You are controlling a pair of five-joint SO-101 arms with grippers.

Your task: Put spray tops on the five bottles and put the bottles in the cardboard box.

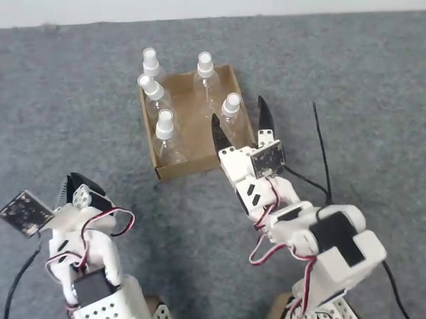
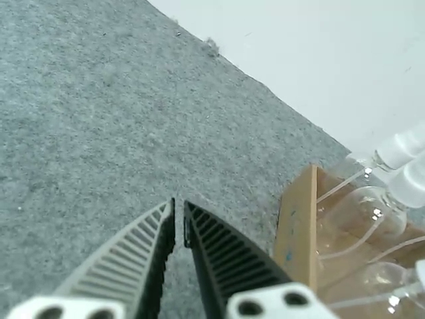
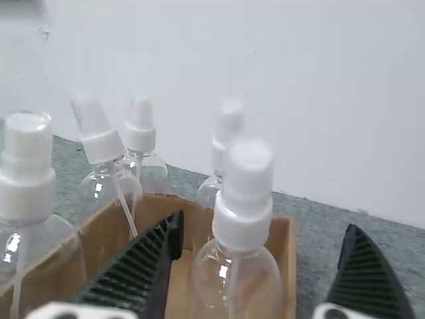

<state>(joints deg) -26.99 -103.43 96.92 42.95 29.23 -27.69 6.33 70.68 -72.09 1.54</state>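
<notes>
Toward the far middle of the desk (image 1: 67, 103): cardboard box (image 1: 192, 165), shallow, open-topped. Contents: five bottles (image 1: 171, 149), clear, upright, each fitted with a white spray top (image 1: 205, 60).

Right end effector (image 1: 237, 108): at the box's right side, jaws spread wide, one on either side of the near right bottle (image 3: 232, 279), not closed on it.

Left end effector (image 2: 180, 205): low over bare desk, well apart from the box on its left side, jaws drawn nearly together, only a thin slit between them, holding nothing.
</notes>
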